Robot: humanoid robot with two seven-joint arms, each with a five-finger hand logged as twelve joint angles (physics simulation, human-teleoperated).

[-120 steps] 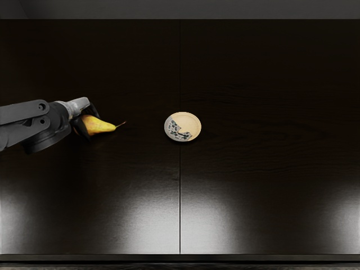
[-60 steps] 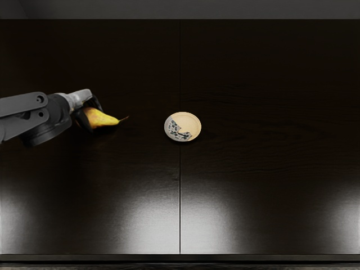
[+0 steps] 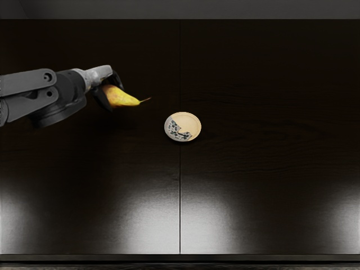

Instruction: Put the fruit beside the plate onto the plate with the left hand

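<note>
A yellow pear (image 3: 120, 98) with a thin stem pointing right hangs above the dark table, held in my left hand (image 3: 108, 90), whose dark fingers are curled around its fat end. The left arm enters from the picture's left edge. A small cream plate (image 3: 183, 126) with a dark pattern on it lies on the table, to the right of the pear and lower in the picture. Nothing lies on the plate. The right arm does not show.
The table (image 3: 253, 185) is dark and glossy, with a thin seam running down its middle and bright light patches near the front edge.
My left hand has lifted the pear off the table and carried it up and to the right, closer to the plate. The plate has not moved.
</note>
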